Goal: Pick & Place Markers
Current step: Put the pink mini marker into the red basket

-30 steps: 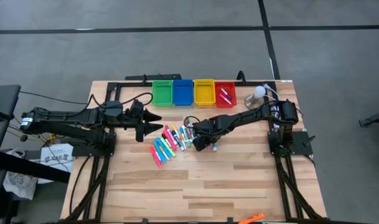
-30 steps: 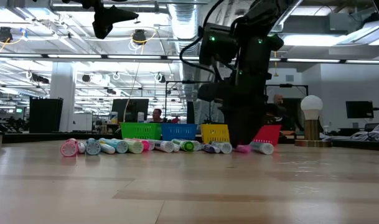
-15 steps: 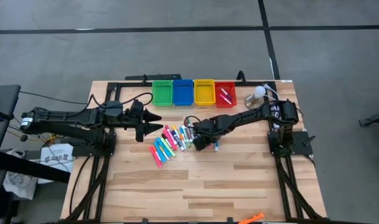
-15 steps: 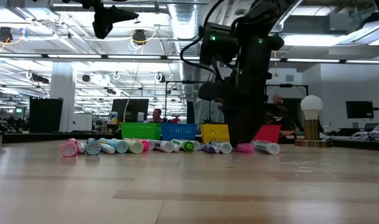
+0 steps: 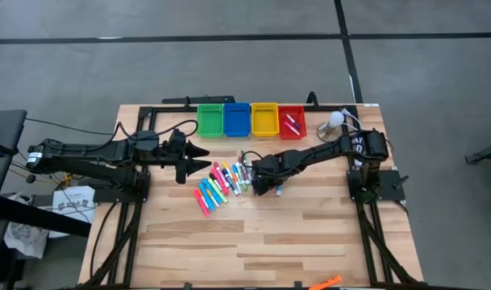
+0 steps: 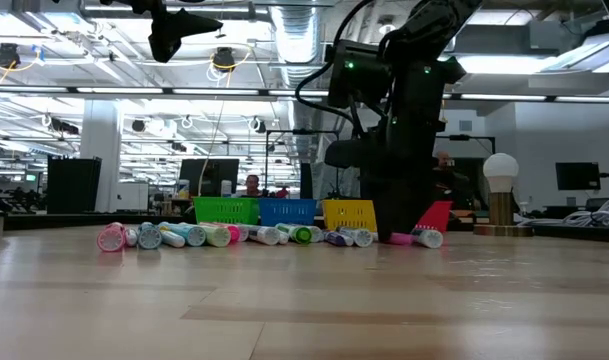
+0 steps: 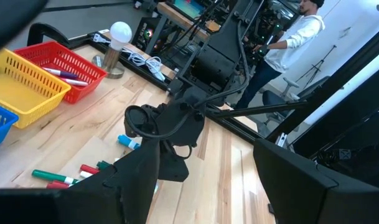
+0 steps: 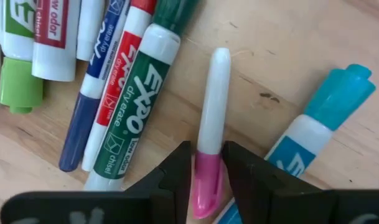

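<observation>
Several markers [image 5: 223,181] lie side by side in a loose row on the wooden table [image 5: 253,242]. My right gripper [image 5: 266,189] points down at the row's right end, closing around a slim white marker with a pink cap [image 8: 213,99]. That marker lies flat between a green marker [image 8: 136,112] and a cyan-capped one [image 8: 329,109]. In the low view my right gripper [image 6: 394,232] reaches the tabletop. My left gripper [image 5: 203,159] hangs open above the table, left of the row, touching nothing. My right gripper has the slim marker's pink cap end [image 8: 208,177] between its two fingers [image 8: 177,174], not yet pinched. The fingers come from above, pointing down, and lie across the marker. The marker rests flat on the table, its white barrel sticking out beyond the fingers.
Green [image 5: 210,119], blue [image 5: 237,119], yellow [image 5: 264,119] and red [image 5: 292,122] bins stand in a row at the table's far edge; the red one holds markers. A white ball lamp [image 5: 335,120] stands right of them. The near half of the table is bare wood.
</observation>
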Robot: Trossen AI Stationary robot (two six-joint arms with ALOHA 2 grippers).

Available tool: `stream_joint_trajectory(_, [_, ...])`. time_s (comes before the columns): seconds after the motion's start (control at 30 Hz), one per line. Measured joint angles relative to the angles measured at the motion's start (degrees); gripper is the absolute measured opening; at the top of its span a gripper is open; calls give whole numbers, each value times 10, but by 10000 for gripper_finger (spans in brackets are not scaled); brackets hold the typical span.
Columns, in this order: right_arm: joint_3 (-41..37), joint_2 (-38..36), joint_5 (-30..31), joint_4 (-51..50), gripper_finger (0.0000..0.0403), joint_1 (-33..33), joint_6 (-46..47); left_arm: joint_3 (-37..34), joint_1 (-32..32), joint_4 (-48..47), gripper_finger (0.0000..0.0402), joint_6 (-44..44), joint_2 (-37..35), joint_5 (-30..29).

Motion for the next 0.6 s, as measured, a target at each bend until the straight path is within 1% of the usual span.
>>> stream_joint_trajectory(0.23, [2,-1,0,6,26,-1,-3,0,0,0,260,0,0,0])
stream_joint_trajectory(0.33, [11,1,-1,-2,25,-1,-10,0,0,0,260,0,0,0])
stream_joint_trajectory(0.5, [34,4,2,-15,47,-7,-16,0,0,0,260,0,0,0])
stream_joint_trajectory(0.6, [46,4,3,-40,46,-14,-21,0,0,0,260,0,0,0])
